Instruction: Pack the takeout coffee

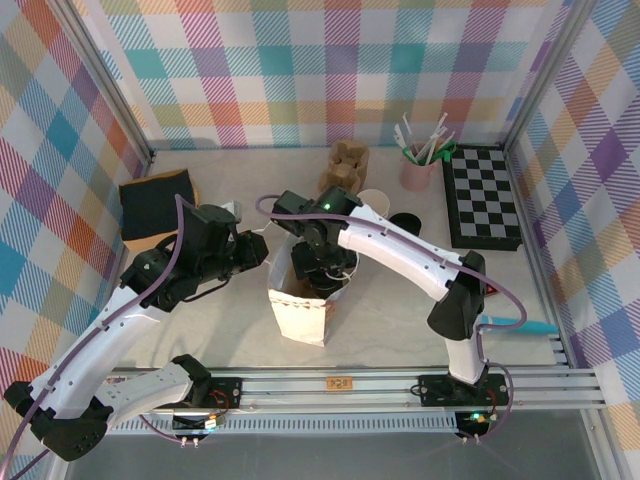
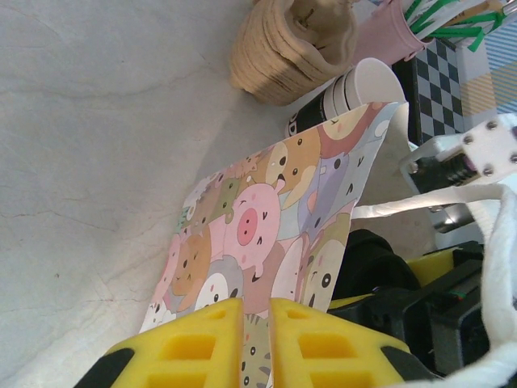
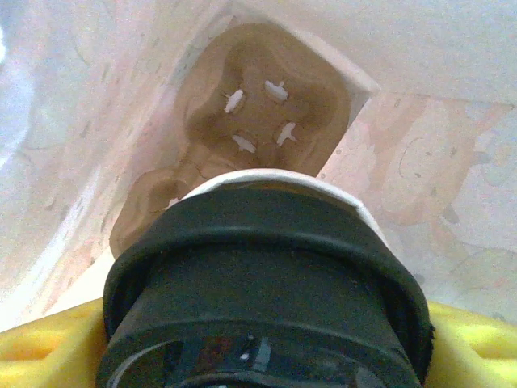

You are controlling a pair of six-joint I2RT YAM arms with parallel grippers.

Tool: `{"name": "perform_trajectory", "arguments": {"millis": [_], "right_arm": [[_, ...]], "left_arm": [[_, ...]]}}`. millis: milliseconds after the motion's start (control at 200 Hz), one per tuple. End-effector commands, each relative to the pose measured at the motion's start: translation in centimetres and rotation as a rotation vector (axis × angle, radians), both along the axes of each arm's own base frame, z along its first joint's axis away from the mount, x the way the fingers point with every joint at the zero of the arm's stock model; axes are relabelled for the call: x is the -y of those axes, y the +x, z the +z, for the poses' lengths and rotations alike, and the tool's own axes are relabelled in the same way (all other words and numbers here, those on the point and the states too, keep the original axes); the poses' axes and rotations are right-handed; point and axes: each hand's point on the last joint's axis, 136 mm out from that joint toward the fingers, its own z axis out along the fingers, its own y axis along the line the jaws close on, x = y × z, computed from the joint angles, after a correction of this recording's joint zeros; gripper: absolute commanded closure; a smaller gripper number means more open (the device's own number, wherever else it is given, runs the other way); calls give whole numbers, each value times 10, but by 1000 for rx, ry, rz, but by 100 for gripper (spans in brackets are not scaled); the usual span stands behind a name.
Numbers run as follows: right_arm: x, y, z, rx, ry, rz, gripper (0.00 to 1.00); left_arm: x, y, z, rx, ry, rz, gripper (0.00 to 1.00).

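The takeout coffee (image 3: 266, 283), with its black lid and white rim, sits between the yellow fingers (image 3: 48, 352) of my right gripper (image 3: 262, 339), which is shut on it. The cup hangs inside a paper bag (image 1: 300, 310) printed with cartoon animals. Below the cup, a brown cardboard cup carrier (image 3: 258, 105) lies on the bag's bottom. From above, my right gripper (image 1: 325, 265) reaches down into the bag's mouth. My left gripper (image 2: 255, 323) is shut on the bag's white cord handle and holds it from the left (image 1: 262, 250).
Behind the bag stand a stack of cardboard carriers (image 1: 346, 165), a stack of white cups (image 1: 373, 203) and a loose black lid (image 1: 405, 222). A pink cup of straws (image 1: 418, 165) and a checkerboard (image 1: 483, 195) are at the back right. A black pad (image 1: 155, 205) lies at the left.
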Motion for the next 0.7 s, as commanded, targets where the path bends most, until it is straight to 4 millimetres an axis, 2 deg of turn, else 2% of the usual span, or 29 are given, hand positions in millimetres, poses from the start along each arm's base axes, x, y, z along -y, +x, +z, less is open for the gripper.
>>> {"name": "perform_trajectory", "arguments": {"millis": [0, 380, 695], "right_arm": [[4, -1, 0, -2, 5, -29, 30], [8, -2, -13, -7, -15, -43, 30], [12, 11, -11, 46, -30, -70, 30]], "left_arm": [[-6, 0, 6, 12, 8, 19, 84], [-7, 0, 6, 11, 11, 18, 85], [-7, -2, 4, 6, 15, 14, 86]]}}
